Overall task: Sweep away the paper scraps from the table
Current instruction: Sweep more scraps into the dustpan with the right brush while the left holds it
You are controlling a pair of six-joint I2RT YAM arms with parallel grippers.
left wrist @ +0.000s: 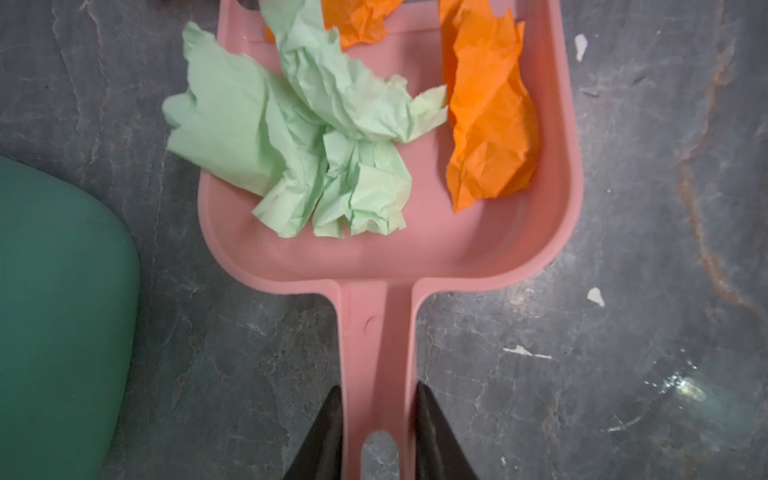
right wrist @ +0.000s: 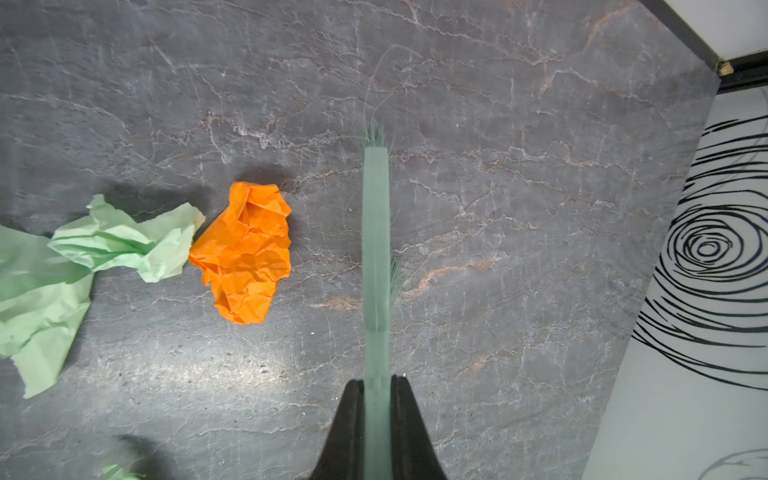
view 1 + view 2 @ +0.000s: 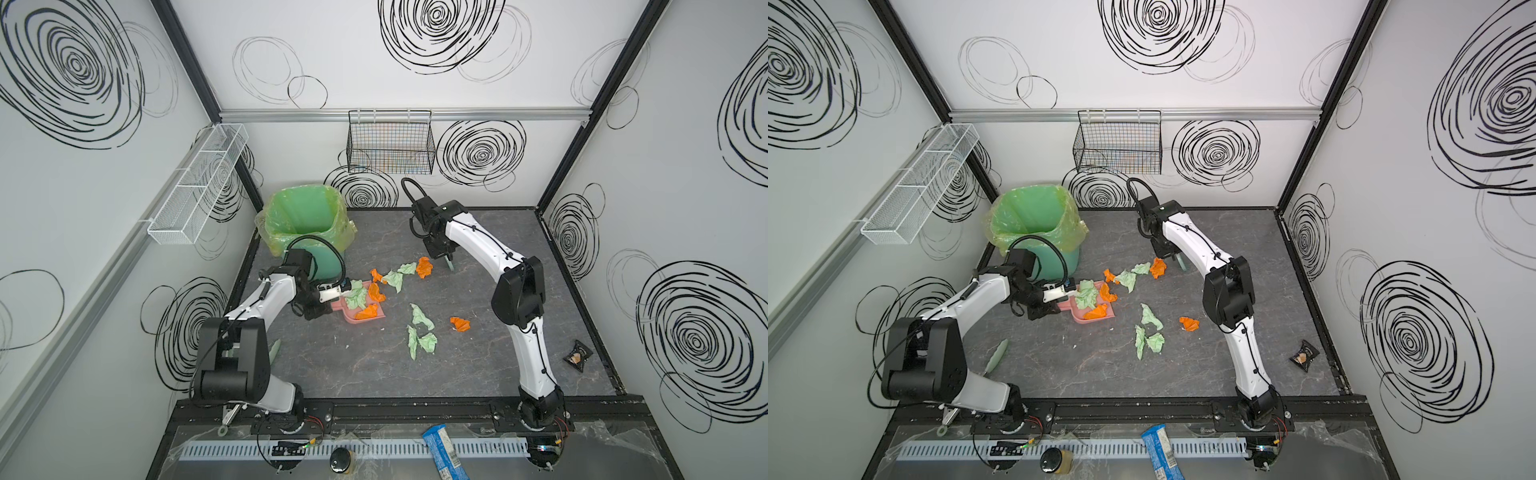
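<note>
Several paper scraps (image 1: pixel 291 137), mint green and orange, were seen piled in the pink dustpan (image 1: pixel 415 253), with one green piece draped over its side wall. The dustpan was set flat on the table (image 3: pixel 374 365), just beside the teal bin (image 3: pixel 307 216), which was lined with a green bag. The dustpan's handle was pinched between the two black fingers of the left gripper (image 1: pixel 376 399), whose jaws were closed only to the width of that handle.

More scraps were scattered loose on the table. A string of green and orange pieces (image 3: pixel 392 279) was spread from the dustpan's mouth toward the right gripper (image 2: pixel 376 386). Three green pieces (image 3: pixel 422 336) were grouped near the middle, and a lone orange scrap (image 3: pixel 460 324) was found just to their right.

The right gripper was shut tight on the thin handle of the teal hand brush (image 2: pixel 376 249), which was held near an orange wad (image 2: pixel 245 253), with bare table visible between them. Whether the bristles were touching the table could not be told.
</note>
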